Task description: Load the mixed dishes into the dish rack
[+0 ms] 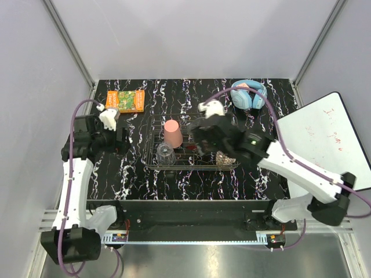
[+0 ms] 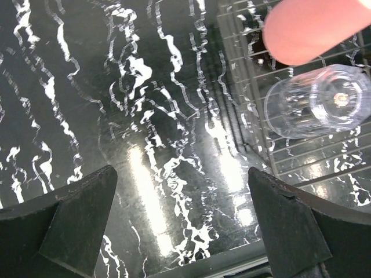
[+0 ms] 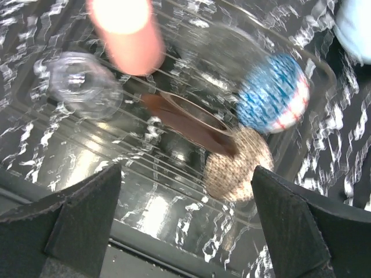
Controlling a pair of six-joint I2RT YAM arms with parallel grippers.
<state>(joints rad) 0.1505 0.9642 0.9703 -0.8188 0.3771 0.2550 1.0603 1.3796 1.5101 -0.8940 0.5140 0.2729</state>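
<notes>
**Both grippers wide open and empty, dishes sitting in the rack**

The black marbled table (image 1: pixel 133 174) fills the middle of the top view. A whiteboard (image 1: pixel 324 139) leans at its right edge and is cut off by the frame.

The dish rack (image 1: pixel 191 167) lies at the middle of the table. The right arm covers its right half from above, so most of what stands there is hidden in the top view.

The right gripper (image 3: pixel 185 231) hangs over the rack with its fingers spread wide and nothing between them. The left gripper (image 2: pixel 182 226) hovers over bare table just left of the rack, equally wide and empty.

Light blue headphones (image 1: pixel 249 94) rest at the far right of the table. An orange-green book (image 1: pixel 126 100) lies at the far left.

Inside the rack:

- **Glossy red plate** (image 3: pixel 191 121): it stands on edge and looks dark and smeared in the blurred right wrist view.
- **Clear glass bowl** (image 3: pixel 214 49): behind the plate, it shows only as faint curved glints and is hard to make out.
- **Blue patterned bowl** (image 3: pixel 272 95): it is tipped on its side.
- **Beige patterned bowl** (image 3: pixel 237 165): it sits just below the blue one, and only a sliver shows past the arm in the top view.
- **Salmon-pink cup** (image 1: pixel 172 133): it stands in the left part of the rack.
- **Clear stemmed glass** (image 1: pixel 166 154): it is just nearside of the cup. Its stem cannot be made out.
</notes>
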